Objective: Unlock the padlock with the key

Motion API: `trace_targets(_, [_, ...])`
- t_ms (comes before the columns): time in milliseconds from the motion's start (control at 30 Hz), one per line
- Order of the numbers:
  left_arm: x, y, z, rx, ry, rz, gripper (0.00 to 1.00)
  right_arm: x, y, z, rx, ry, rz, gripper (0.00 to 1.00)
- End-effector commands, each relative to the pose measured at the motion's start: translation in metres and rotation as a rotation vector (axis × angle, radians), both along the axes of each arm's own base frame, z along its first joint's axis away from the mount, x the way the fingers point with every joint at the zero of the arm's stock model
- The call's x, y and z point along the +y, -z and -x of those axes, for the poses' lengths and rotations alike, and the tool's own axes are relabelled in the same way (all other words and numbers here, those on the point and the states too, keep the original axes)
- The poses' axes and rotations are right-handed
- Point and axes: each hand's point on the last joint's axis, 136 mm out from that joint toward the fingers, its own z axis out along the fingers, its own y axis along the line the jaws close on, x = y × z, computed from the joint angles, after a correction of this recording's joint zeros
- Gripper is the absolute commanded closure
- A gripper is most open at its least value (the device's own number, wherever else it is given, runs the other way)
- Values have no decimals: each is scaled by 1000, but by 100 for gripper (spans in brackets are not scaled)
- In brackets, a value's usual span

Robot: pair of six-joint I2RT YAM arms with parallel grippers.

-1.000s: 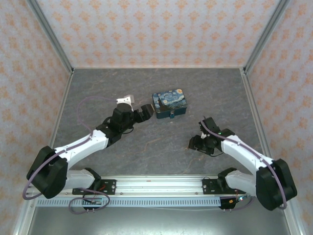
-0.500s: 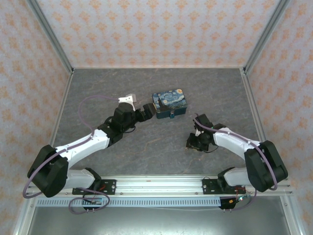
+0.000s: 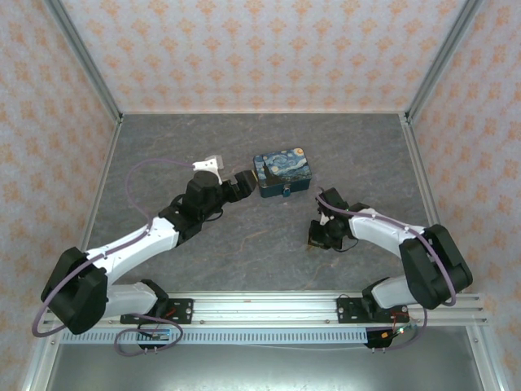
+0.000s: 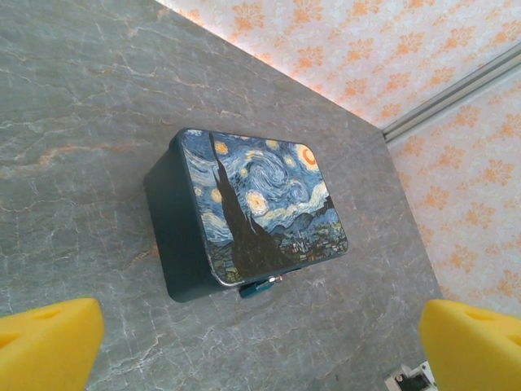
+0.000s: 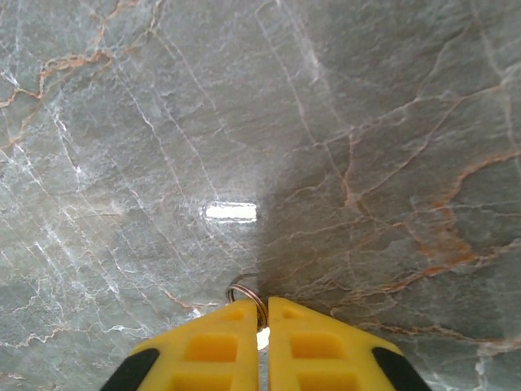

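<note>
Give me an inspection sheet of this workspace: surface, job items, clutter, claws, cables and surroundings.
Surface: grey marbled tabletop, no spills seen.
Padlock: at the front edge of the painted tin, untouched.
Key: its ring pokes out at the tips of the right claw.
Clutter: painted tin, lid shut; nothing else seen.
Left claw: open, facing the tin, apart from it.
Right claw: shut on the key, low over the table.
Cables: purple cable loops over the left arm.
Surroundings: orange-patterned walls.

padlock (image 4: 259, 287): tiny, teal, at tin (image 4: 260, 204) front edge | key (image 5: 242, 286): ring showing, pinched by right gripper (image 5: 262, 314)
</note>
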Motion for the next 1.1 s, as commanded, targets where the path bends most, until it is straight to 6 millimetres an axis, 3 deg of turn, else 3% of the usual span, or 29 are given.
trace_targets(0, [6,-7,2,-21,-18,-40,0,0,2,-2,8,5,20,97])
trace_targets(167, [8,-9,4,-26,-17,-44,0,7,-8,-9,-34,30,-33,100])
trace_targets(467, [0,-17,7,-26,-2,65,1,33,-72,-43,-224,219,-301,100])
trace_targets(800, [-42,-42,-4,7,80,432,5,42,-173,-75,-444,281,-461,100])
trace_targets(1067, [-65,-98,-11,-111,149,697,6,49,-263,-101,-597,360,-637,100])
